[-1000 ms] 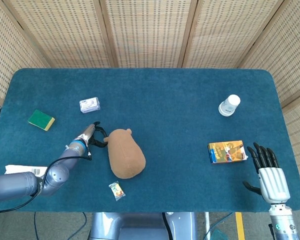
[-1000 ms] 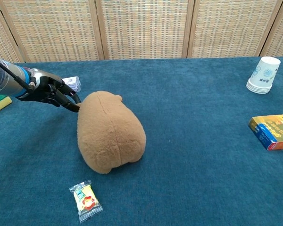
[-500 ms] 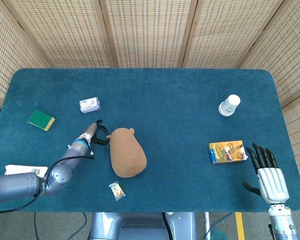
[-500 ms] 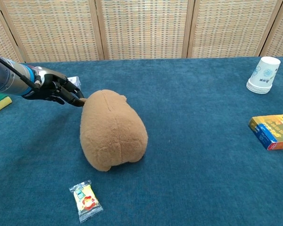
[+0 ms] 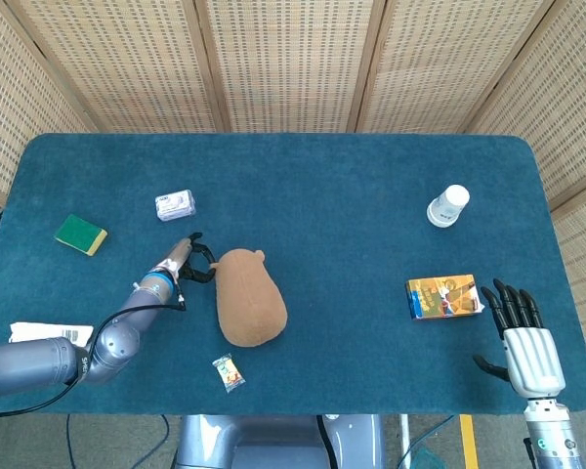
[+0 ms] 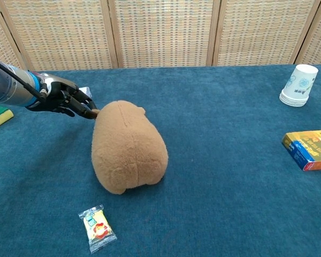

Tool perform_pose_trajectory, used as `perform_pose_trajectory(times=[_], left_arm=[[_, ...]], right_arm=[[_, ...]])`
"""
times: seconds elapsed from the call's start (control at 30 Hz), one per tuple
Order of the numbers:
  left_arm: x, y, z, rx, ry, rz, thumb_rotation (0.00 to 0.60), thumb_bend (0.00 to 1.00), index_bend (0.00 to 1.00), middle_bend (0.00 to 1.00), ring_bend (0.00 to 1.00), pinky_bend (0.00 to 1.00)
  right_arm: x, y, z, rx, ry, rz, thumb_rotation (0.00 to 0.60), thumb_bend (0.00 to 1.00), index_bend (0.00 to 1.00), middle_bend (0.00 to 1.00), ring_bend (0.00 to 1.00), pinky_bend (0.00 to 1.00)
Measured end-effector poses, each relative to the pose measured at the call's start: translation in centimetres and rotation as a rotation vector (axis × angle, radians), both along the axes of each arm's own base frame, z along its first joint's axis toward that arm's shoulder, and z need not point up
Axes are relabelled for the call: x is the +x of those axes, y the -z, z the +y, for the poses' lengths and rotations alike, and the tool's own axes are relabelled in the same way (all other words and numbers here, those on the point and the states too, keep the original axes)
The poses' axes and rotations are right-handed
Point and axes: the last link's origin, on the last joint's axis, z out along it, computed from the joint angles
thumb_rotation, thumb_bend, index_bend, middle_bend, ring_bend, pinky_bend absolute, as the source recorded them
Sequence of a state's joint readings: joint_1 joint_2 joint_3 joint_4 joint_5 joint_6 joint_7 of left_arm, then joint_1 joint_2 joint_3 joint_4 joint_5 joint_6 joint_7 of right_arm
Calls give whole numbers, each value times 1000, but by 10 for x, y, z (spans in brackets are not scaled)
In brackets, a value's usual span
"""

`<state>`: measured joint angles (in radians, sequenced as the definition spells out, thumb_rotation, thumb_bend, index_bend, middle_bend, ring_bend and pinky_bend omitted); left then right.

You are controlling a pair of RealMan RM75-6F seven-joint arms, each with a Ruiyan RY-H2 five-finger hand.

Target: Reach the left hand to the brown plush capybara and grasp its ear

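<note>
Left hand [image 6: 64,100] reaches low over the blue table [image 5: 322,186] from the robot's left side. Its dark fingertips [image 6: 91,112] meet the far-left side of the brown plush capybara [image 6: 128,147], right at its head end. They look pinched on a small brown bit there, most likely the ear, but that spot is too tiny to be sure. In the head view the same hand [image 5: 188,262] sits just beside the toy [image 5: 250,297], with curled black fingers touching it.

That soft toy lies on its belly near the front middle of the table, a little to the left. Its round back end faces the chest camera.

On the far right, the right hand [image 5: 523,337] hangs near the table's front corner. It holds nothing, and its fingers point forward and stand apart.

A small candy packet [image 6: 98,227] lies near the toy, closer to the front edge. A green and yellow sponge [image 5: 81,234] sits well apart on the left. A little white pack [image 5: 176,204] lies behind the left hand. A white paper cup [image 5: 448,206] stands far off on the right, and a colorful box [image 5: 442,296] lies near the right hand.
</note>
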<state>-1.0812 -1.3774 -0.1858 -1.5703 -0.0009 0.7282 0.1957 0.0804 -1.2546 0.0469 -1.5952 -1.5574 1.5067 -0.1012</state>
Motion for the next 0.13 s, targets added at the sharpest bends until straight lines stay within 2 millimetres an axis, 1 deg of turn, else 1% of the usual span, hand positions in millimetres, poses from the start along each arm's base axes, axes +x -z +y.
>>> perform_pose_trajectory(times=[0.13], left_arm=[[0,-1,0,2,3,0,600,462,568,0,0,0]], right_arm=[[-1,1,0,5,5,4,600,124,10,0,0,0]])
